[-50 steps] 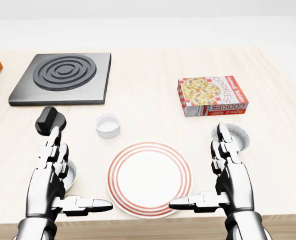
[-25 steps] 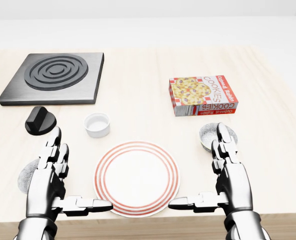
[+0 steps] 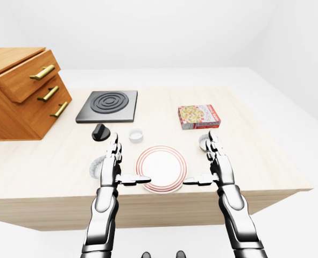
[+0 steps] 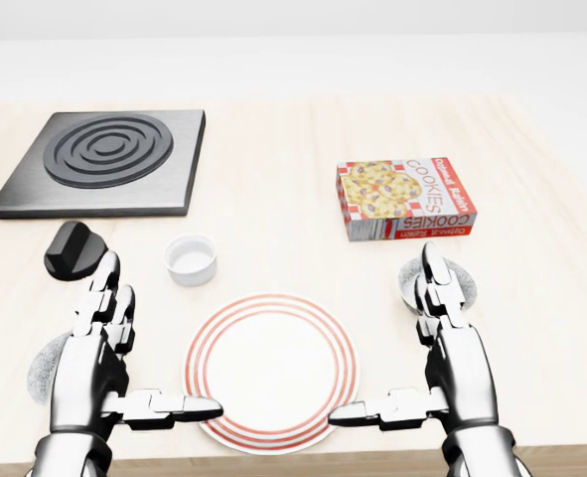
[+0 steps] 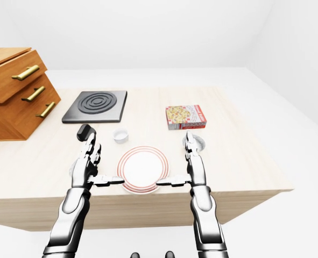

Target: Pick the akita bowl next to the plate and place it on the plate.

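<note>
My left hand [image 4: 89, 373] and right hand [image 4: 459, 368], fingers spread wide, flank the plate [image 4: 270, 370]; the akita bowl [image 4: 409, 279] sits half hidden under my right fingertips, a second bowl [image 4: 42, 371] partly behind my left.

The wooden table [image 4: 273, 189] bears a red-ringed plate [image 4: 270, 373] between the left hand [image 4: 94, 368] and the right hand [image 4: 459, 368]. A grey bowl [image 4: 409, 281] lies under the right hand's fingertips, and a second bowl [image 4: 43, 370] lies just outside the left hand. Beyond the hands lie a ramekin [image 4: 191, 259], black knob [image 4: 72, 250], hob [image 4: 102, 159], cookie box [image 4: 405, 197] and drawer chest [image 3: 19, 97].
</note>
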You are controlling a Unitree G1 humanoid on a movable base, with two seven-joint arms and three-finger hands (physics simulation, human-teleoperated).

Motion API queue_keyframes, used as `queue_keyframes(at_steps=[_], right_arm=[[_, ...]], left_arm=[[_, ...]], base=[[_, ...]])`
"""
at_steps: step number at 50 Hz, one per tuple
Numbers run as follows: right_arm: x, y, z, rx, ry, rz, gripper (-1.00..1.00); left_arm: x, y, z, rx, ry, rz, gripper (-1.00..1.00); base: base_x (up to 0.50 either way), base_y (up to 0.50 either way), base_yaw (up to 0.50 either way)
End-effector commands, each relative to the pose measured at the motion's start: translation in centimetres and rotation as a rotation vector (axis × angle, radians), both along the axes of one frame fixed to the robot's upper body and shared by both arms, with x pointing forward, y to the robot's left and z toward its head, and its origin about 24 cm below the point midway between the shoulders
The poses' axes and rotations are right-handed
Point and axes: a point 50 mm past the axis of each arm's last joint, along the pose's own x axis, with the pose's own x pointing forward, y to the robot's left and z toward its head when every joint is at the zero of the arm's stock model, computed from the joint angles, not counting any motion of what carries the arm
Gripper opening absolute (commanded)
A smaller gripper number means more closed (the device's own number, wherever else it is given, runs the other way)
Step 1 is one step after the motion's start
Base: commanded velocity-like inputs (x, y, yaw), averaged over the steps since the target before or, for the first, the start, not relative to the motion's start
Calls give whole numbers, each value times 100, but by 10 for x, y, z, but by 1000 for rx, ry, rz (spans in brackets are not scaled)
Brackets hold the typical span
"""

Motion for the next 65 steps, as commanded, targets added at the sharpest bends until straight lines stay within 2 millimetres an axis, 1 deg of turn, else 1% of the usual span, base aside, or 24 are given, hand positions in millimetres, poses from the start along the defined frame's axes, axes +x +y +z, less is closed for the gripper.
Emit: queue_keyframes(at_steps=[1,6,28,41,50,54,57,58,59,60,61,62,63,64,65], right_arm=[[-1,1,1,-10,-7,9,100],[-1,2,0,-10,-5,9,100],[0,1,-1,8,6,5,100],[0,1,-3,15,8,8,100],[-1,2,-3,17,8,8,100],[-1,2,-3,16,8,8,100],[-1,3,-4,14,13,10,100],[-1,3,-4,15,13,10,100],[-1,3,-5,14,14,10,100],[-1,3,-5,14,14,10,100],[-1,3,-5,15,14,9,100],[-1,3,-5,15,14,9,100],[-1,3,-5,12,15,10,100],[-1,3,-4,11,15,10,100],[-1,3,-5,11,15,10,100]], left_arm=[[0,0,1,1,-2,0,100],[1,1,-1,1,-2,0,100],[0,0,2,-7,-6,0,100],[-1,0,6,-25,-12,-4,100],[0,0,4,-25,-14,-4,100],[0,0,6,-20,-16,-2,100],[1,2,13,11,-53,9,100],[2,3,18,14,-61,10,100],[3,6,28,42,-105,20,100],[3,6,29,44,-107,20,100],[6,11,46,34,-141,38,100],[6,11,47,33,-143,39,100],[7,14,53,32,-160,50,100],[7,23,72,28,-235,74,100],[7,27,81,21,-271,89,100]], base=[[20,0,0],[20,0,0],[19,0,0],[0,0,0],[0,0,0],[0,0,0],[0,0,0],[0,0,0],[0,0,0],[0,0,0],[0,0,0],[0,0,0],[0,0,0],[0,0,0],[0,0,0]])
